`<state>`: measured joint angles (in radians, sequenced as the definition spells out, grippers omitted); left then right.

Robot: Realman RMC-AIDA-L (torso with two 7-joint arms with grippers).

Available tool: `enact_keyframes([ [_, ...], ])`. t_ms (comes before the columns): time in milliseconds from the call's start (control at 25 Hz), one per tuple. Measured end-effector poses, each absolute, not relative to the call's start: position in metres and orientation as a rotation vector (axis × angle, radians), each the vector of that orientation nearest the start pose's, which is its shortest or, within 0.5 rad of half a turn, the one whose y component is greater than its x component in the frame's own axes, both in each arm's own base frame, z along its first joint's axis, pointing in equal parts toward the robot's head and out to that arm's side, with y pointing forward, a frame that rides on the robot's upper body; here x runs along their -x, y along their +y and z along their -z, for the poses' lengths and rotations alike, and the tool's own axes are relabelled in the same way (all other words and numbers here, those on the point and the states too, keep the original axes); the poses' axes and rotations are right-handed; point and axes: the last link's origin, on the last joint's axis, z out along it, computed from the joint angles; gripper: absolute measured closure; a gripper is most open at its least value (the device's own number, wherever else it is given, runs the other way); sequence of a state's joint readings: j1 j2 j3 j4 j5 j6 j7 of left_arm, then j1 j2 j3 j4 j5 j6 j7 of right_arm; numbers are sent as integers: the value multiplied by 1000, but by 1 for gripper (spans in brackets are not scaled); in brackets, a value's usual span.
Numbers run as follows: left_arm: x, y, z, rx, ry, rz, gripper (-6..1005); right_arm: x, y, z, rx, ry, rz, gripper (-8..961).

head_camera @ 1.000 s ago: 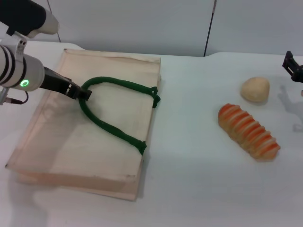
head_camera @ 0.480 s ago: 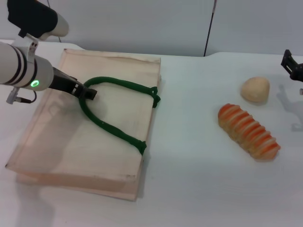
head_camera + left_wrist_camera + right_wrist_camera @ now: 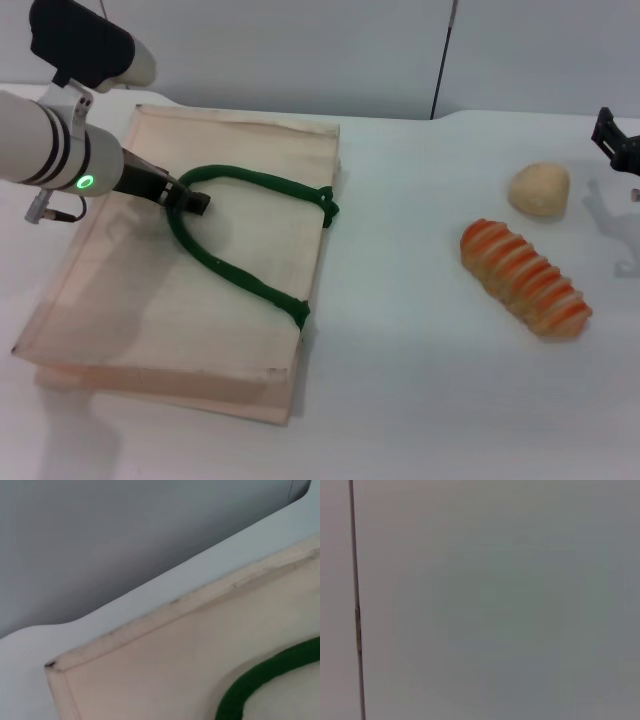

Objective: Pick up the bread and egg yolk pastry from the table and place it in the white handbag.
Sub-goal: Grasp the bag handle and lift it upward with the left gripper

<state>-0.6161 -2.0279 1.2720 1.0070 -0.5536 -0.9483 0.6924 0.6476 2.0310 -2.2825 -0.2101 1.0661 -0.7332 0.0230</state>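
From the head camera I count one bag (image 3: 190,300), one loaf of bread (image 3: 526,279) and one pastry (image 3: 539,189) on the white table (image 3: 420,380). The bag lies flat on the left, with one green handle (image 3: 250,230) looped across its top face. My left gripper (image 3: 192,201) sits over the bag's far-left part, its dark tip right at the bend of the handle; it is not pinched on the rope, but I cannot tell for sure whether it is open. The pastry rests at far right, and the bread lies just near of it, slanting toward the near right; the two are close but apart, and both are well apart from the bag. My right gripper (image 3: 618,142) shows only at the right edge, beyond the pastry, and I cannot tell how its claw stands. The left wrist camera gives me one corner of the bag (image 3: 150,670), a stretch of green handle (image 3: 260,680) and the table edge against a grey wall (image 3: 125,535). The right wrist camera shows only the grey wall (image 3: 495,605) with one dark vertical seam (image 3: 356,605).
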Motion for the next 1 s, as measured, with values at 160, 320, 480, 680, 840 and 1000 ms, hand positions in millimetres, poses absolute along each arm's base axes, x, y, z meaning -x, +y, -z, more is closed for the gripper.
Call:
enact_keyframes([
  [160,244,426,-18,2244,-852,-214,288,-310,410,15,1626,692,-481,117],
  [320,243,427,-17,2241,-843,-211,316,-309,411,15,1627,692,-485,117],
  [480,243,428,-16,2238,-840,-211,443,-308,411,15,1626,694,-487,117],
  [680,244,429,-15,2233,-843,-209,571,-308,412,15,1627,693,-488,117],
  [840,246,429,-11,2242,-848,-223,621,-307,412,15,1628,692,-490,117],
  [1000,246,431,-10,2239,-851,-216,651,-306,413,15,1628,691,-493,117],
])
